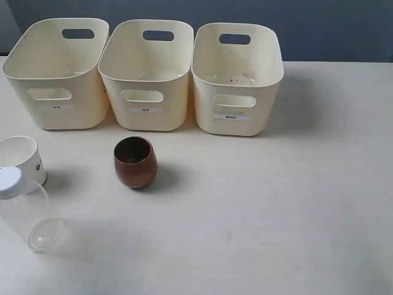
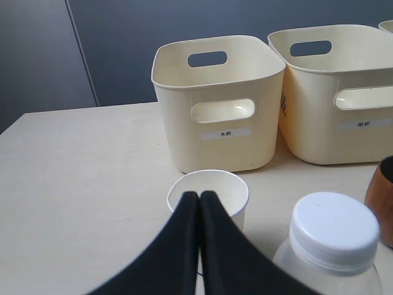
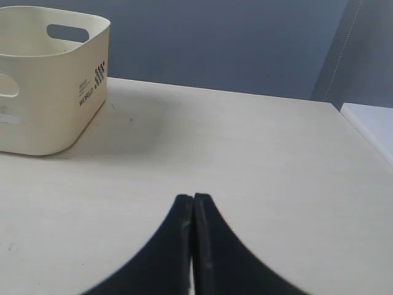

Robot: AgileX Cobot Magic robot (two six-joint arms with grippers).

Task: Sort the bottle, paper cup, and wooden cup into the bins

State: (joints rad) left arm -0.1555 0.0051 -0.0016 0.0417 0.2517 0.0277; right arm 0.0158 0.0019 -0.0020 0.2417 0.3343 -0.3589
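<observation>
Three cream bins stand in a row at the back: left bin (image 1: 58, 74), middle bin (image 1: 147, 74), right bin (image 1: 236, 77). The wooden cup (image 1: 135, 161) stands upright in front of the middle bin. At the left edge stands the white paper cup (image 1: 21, 158), with the clear bottle (image 1: 27, 209) and its white cap just in front of it. In the left wrist view my left gripper (image 2: 199, 195) is shut and empty, just short of the paper cup (image 2: 212, 187), with the bottle (image 2: 331, 233) beside it. My right gripper (image 3: 193, 198) is shut over bare table. Neither gripper shows in the exterior view.
The cream table (image 1: 276, 203) stretches bare to the right of the wooden cup. A dark blue wall stands behind the bins. In the right wrist view one bin (image 3: 52, 80) stands off to the side and the table's edge (image 3: 368, 132) is near.
</observation>
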